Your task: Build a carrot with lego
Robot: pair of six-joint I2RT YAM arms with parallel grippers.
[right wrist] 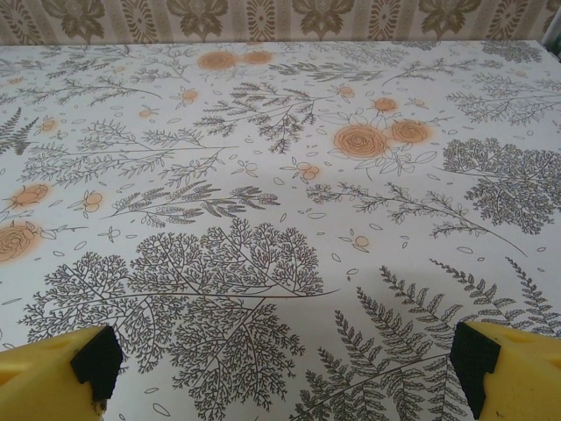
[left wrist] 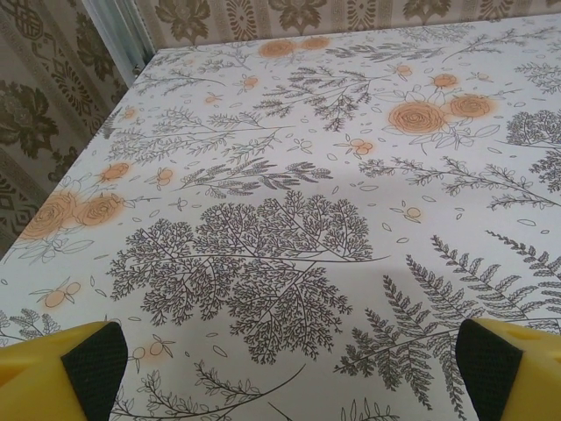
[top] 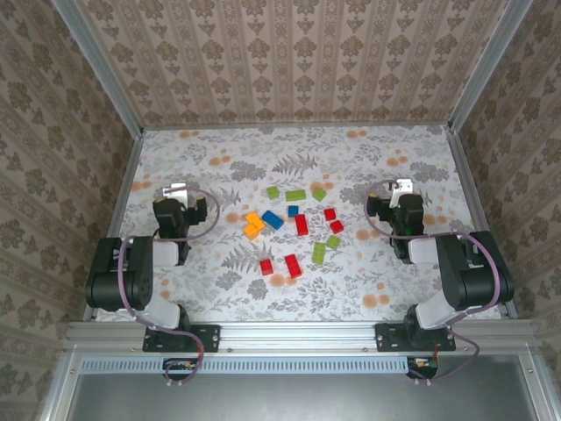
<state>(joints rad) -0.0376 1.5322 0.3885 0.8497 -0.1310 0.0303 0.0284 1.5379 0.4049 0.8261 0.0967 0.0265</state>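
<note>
Loose lego lies scattered mid-table in the top view: two orange bricks (top: pixel 253 224), a blue oblong (top: pixel 272 219), a small blue brick (top: pixel 293 210), several red ones such as the long red brick (top: pixel 301 224), and green ones such as the flat green brick (top: pixel 295 196). No joined carrot stack is in view. My left gripper (top: pixel 176 189) rests left of the pile, open, with yellow fingertips (left wrist: pixel 74 364) wide apart over bare cloth. My right gripper (top: pixel 402 187) sits right of the pile, open, its fingertips (right wrist: pixel 504 368) far apart with nothing between them.
The floral tablecloth (top: pixel 219 158) covers a table walled on three sides by patterned panels and aluminium posts (top: pixel 127 132). A metal rail (top: pixel 298 333) holding both arm bases runs along the near edge. Bare cloth stretches behind the bricks to the back wall.
</note>
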